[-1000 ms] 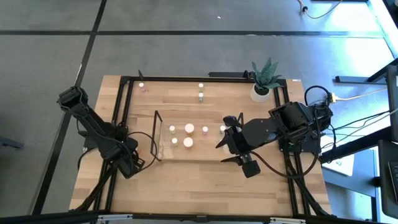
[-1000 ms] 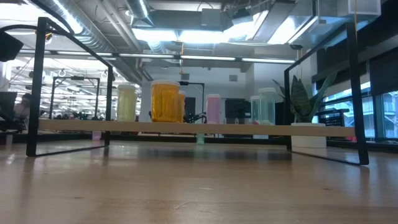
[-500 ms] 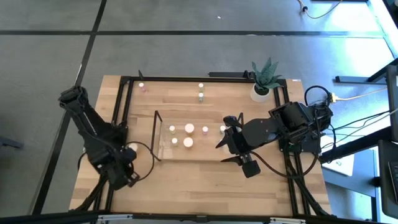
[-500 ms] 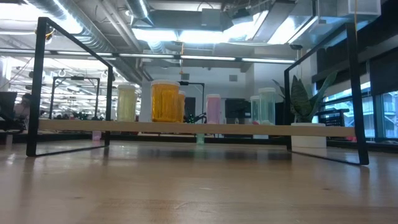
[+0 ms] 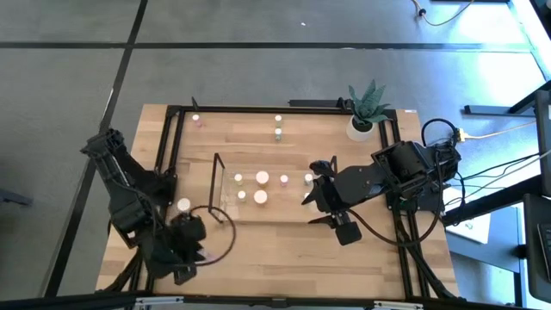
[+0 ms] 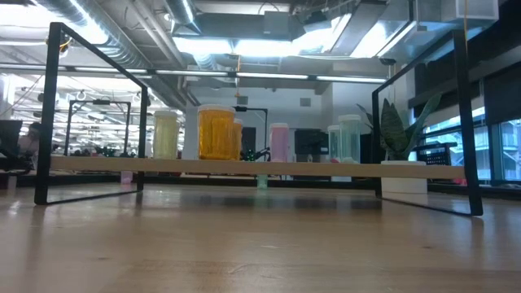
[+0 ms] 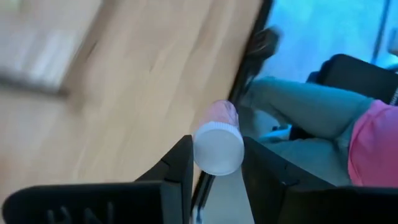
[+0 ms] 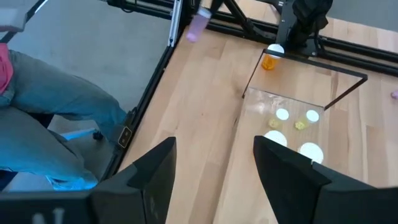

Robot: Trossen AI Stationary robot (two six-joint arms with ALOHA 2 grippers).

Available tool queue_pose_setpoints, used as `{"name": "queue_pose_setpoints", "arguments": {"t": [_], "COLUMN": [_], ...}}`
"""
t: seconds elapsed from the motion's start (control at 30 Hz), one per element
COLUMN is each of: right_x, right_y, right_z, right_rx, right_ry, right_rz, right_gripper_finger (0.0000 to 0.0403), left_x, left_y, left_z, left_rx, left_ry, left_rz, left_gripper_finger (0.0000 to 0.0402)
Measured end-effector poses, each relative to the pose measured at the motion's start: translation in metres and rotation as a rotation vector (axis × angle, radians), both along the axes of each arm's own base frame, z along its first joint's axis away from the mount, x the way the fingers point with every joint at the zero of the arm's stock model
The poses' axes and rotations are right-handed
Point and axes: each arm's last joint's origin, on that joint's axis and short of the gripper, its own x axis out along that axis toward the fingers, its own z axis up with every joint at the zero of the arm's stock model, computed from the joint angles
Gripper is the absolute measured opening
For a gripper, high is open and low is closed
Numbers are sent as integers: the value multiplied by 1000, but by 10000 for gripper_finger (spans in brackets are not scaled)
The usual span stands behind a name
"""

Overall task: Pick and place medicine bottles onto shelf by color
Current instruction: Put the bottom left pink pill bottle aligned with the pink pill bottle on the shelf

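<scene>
My left gripper (image 5: 200, 250) hangs above the table's near left part, shut on a small pink bottle (image 7: 219, 124) with a white cap; the right wrist view shows this bottle (image 8: 198, 26) in the air. An orange bottle (image 5: 183, 205) stands on the table left of the clear shelf (image 5: 225, 207). Several white-capped bottles (image 5: 262, 177) stand on the shelf's top, seen as orange, pink and green bottles (image 6: 216, 130) in the low view. My right gripper (image 8: 214, 180) hovers open over the shelf's right end (image 5: 312, 194). My left gripper pinches the pink bottle between its two fingers (image 7: 180, 165), which lie on opposite sides of its cap end (image 7: 217, 149). The bottle lies along the fingers, with the cap toward the wrist and the pink body pointing away. It is lifted clear of the table.
Three more bottles (image 5: 278, 132) stand near the table's far edge, and a potted plant (image 5: 366, 116) at the far right corner. A black frame (image 5: 172, 138) rims the table. A seated person's legs (image 8: 56, 106) are just beyond the table's near edge.
My left gripper has risen and swung toward the table's near edge, rolling its wrist as it went. The orange bottle left of the shelf, covered by the arm a second ago, now shows.
</scene>
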Motion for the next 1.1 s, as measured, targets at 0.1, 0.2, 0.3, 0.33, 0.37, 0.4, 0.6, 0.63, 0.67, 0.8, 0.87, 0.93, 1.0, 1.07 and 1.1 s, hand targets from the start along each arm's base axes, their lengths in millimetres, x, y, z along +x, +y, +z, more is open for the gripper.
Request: {"name": "queue_pose_setpoints", "arguments": {"t": [0.1,0.2,0.3,0.33,0.37,0.4,0.6,0.63,0.67,0.8,0.87,0.93,1.0,1.07,1.1], "right_x": [-1,-3,-8,-10,-14,-16,-23,-23,-23,-25,-26,-26,-26,-26,-26], "right_y": [2,5,7,7,7,6,6,6,6,5,4,4,4,4,4], "right_z": [0,0,2,4,6,8,13,13,13,11,11,10,10,10,10], "right_rx": [-1,-1,-1,3,7,8,10,11,12,3,-4,-6,-7,-8,-10], "right_ry": [2,4,1,-4,-10,-17,-37,-36,-35,-16,-4,0,1,1,2], "right_rz": [6,18,30,32,33,31,-1,-1,-3,-4,-4,-4,-4,-5,-6], "right_gripper_finger": [217,217,217,217,217,217,217,217,217,217,216,217,216,217,216], "left_x": [21,43,64,70,76,82,115,119,124,144,154,163,172,182,186], "left_y": [-2,2,16,21,28,35,83,91,98,124,135,143,150,154,155], "left_z": [16,27,35,38,41,44,55,55,55,46,40,34,27,21,18], "left_rx": [50,102,152,166,180,196,312,330,343,380,413,447,481,506,519], "left_ry": [-49,-53,-24,-19,-17,-19,-65,-64,-61,-42,-33,-25,-27,-42,-47], "left_rz": [-63,-114,-161,-175,-187,-196,-240,-244,-250,-292,-323,-358,-401,-459,-487], "left_gripper_finger": [95,95,95,95,95,95,95,95,95,95,95,95,95,95,95]}}
